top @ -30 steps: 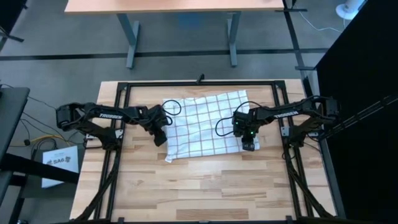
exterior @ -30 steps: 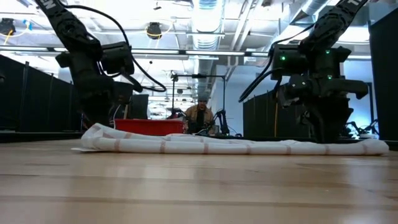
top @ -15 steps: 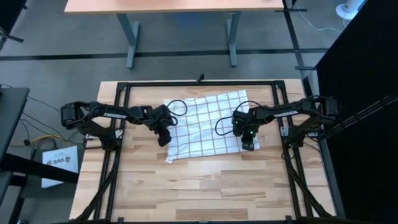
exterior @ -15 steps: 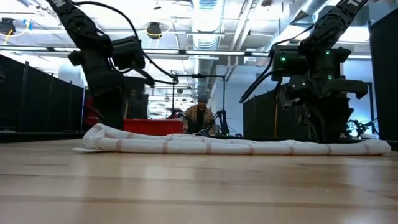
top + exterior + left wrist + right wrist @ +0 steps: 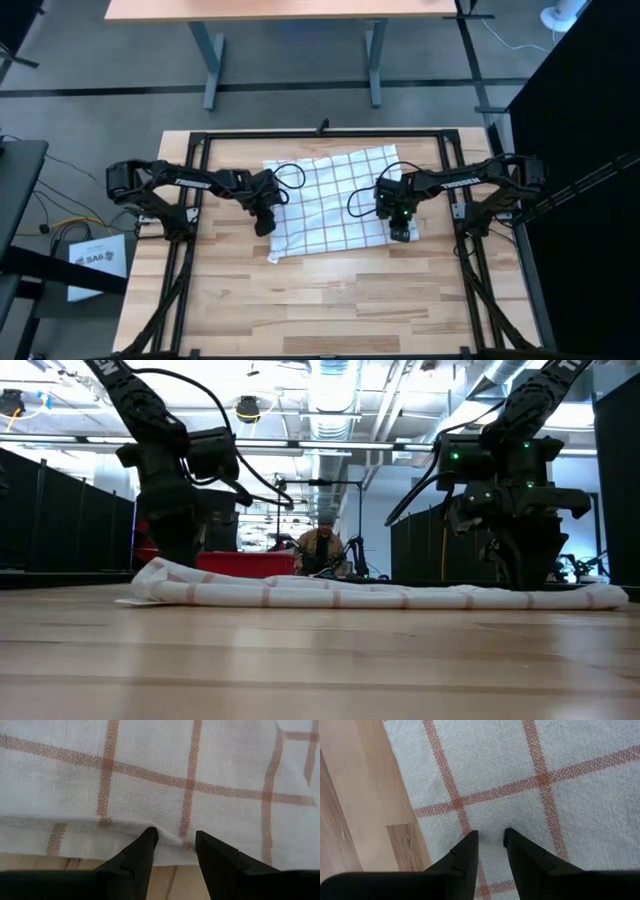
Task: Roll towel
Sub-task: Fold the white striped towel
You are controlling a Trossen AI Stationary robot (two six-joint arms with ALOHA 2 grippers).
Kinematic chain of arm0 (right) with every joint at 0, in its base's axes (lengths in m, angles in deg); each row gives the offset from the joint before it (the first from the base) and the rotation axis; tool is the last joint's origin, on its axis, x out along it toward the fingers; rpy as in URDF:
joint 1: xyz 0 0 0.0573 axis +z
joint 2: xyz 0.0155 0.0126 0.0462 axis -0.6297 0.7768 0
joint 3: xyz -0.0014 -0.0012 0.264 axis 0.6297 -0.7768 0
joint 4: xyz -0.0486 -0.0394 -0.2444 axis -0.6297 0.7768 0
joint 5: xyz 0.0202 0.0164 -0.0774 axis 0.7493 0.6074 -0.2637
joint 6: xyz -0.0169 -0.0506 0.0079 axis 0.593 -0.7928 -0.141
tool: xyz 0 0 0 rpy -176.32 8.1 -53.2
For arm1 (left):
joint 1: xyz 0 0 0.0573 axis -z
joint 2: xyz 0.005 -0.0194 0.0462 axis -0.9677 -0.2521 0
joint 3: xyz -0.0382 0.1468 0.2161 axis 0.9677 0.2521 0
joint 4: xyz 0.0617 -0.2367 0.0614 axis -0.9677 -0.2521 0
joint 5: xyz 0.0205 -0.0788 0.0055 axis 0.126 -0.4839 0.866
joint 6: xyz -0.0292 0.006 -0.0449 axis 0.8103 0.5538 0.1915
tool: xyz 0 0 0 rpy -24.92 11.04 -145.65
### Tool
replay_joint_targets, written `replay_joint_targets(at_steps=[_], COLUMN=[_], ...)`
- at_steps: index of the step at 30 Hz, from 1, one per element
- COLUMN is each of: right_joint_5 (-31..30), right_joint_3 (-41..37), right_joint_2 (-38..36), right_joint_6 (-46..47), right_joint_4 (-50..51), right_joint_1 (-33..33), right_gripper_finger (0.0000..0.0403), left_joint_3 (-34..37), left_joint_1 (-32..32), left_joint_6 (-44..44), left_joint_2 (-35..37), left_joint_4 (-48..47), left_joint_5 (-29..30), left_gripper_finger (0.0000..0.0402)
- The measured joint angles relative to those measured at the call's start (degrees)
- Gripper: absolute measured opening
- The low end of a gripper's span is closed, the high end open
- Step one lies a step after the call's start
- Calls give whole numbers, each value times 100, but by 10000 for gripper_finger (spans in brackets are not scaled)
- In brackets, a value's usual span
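The towel [image 5: 335, 200], white with a grid of reddish-brown lines, lies spread on the wooden table; in the low view it shows as a low strip [image 5: 350, 595]. My left gripper [image 5: 265, 222] stands open at the towel's left edge, its fingertips [image 5: 176, 840] down on the hem, close to the bare wood. My right gripper [image 5: 402, 230] is down on the towel's near right corner. Its fingers [image 5: 490, 840] stand a narrow gap apart with flat cloth showing between them. My left gripper comes from above, pointing down, and its two fingertips [image 5: 150, 839] rest on the towel's left hem [image 5: 167, 839], where a small pucker rises between them. The towel lies on the table. My right gripper sets both fingertips [image 5: 470, 842] on the cloth near the right edge [image 5: 490, 827], from above; the cloth there lies flat.
Black frame rails [image 5: 185, 200] run along both sides and the far edge of the table. A black cable loops over the towel's far left corner [image 5: 283, 172]. Bare wood [image 5: 330, 300] stretches toward the near edge. A person [image 5: 322, 545] sits in the room beyond.
My left gripper has gone toward the table's right edge, onto the towel's left hem. My right gripper and the towel have kept still.
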Motion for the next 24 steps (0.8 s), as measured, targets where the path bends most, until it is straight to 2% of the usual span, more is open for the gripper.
replay_joint_targets(at_steps=[10, 16, 19, 24], right_joint_5=[0, 0, -53, -115], right_joint_3=[4, 4, 118, 467], right_joint_2=[0, 0, 15, 26], right_joint_6=[-43, -132, -225, -454], right_joint_4=[24, 5, -50, -118], right_joint_1=[0, -11, -13, -34], right_gripper_finger=[92, 92, 92, 92], left_joint_3=[-31, -43, -356, -1220], left_joint_1=[-357, -583, -587, -469], left_joint_6=[-319, -187, -76, -518], left_joint_2=[14, 307, 566, 824], left_joint_4=[-521, -712, -928, -1778], left_joint_5=[-26, -6, 219, 350], left_gripper_finger=[136, 137, 137, 137])
